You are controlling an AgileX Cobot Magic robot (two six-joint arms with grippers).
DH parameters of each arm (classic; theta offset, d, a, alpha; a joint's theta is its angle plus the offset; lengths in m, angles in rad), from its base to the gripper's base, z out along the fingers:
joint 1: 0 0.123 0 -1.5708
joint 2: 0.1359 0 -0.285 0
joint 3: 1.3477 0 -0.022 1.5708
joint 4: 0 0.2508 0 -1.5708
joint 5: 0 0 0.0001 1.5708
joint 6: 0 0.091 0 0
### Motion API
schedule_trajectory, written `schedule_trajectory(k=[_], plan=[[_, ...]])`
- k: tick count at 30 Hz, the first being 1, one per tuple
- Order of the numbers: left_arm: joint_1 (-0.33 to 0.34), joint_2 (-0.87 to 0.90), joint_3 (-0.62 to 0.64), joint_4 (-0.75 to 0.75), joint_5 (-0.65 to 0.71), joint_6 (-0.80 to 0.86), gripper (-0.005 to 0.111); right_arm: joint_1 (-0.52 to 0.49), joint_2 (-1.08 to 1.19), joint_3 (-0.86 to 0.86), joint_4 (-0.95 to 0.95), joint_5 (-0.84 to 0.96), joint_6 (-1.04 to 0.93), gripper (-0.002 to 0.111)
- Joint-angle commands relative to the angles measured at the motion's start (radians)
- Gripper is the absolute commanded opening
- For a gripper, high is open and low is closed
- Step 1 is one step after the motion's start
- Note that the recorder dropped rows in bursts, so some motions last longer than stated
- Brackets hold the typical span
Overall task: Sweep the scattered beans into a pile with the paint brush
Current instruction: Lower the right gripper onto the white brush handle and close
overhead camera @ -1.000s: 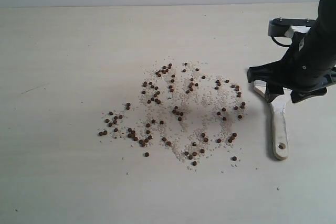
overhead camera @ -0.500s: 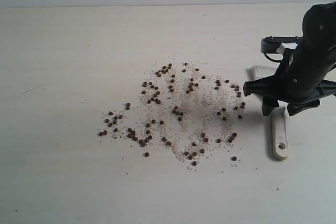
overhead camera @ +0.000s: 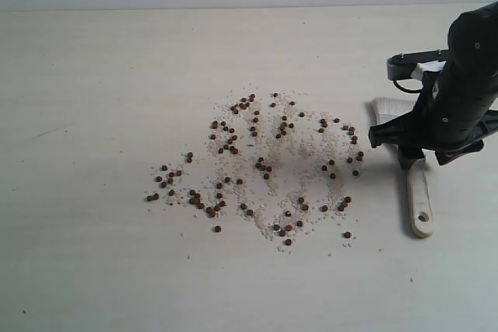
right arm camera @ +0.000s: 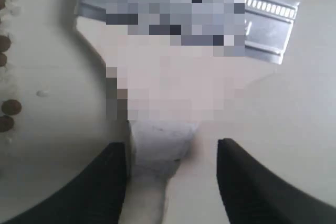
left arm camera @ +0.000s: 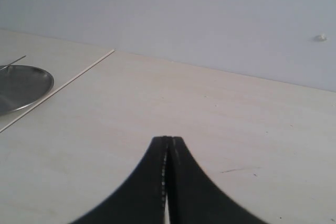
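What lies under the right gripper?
A flat paint brush with silver ferrule and pale wooden handle lies there, its handle between the right gripper's open jaws. In the exterior view the arm covers its ferrule.

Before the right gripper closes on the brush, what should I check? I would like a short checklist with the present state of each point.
1. Right gripper open: ok, the jaws stand wide.
2. Paint brush handle between its fingers: ok, shown in the right wrist view.
3. Fingers low enough to grip the handle: cannot tell.
4. Beans apart from the brush: ok, scattered beside it, not yet piled.
5. Left gripper out of the way: ok, shut, no brush in its view.
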Motion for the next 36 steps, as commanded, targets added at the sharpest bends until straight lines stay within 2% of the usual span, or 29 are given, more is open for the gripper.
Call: schedule_trajectory(k=[1, 10, 36], plan=[[0.001, -0.005, 0.003, 0.001, 0.001, -0.008, 0.000, 0.002, -0.001, -0.004, -0.022, 0.014, 0.015, 0.051], [0.001, -0.005, 0.003, 0.001, 0.001, -0.008, 0.000, 0.002, -0.001, -0.004, -0.007, -0.040, 0.104, 0.051], [0.001, -0.005, 0.003, 0.001, 0.001, -0.008, 0.000, 0.002, -0.001, -0.004, 0.051, -0.021, 0.086, 0.051]])
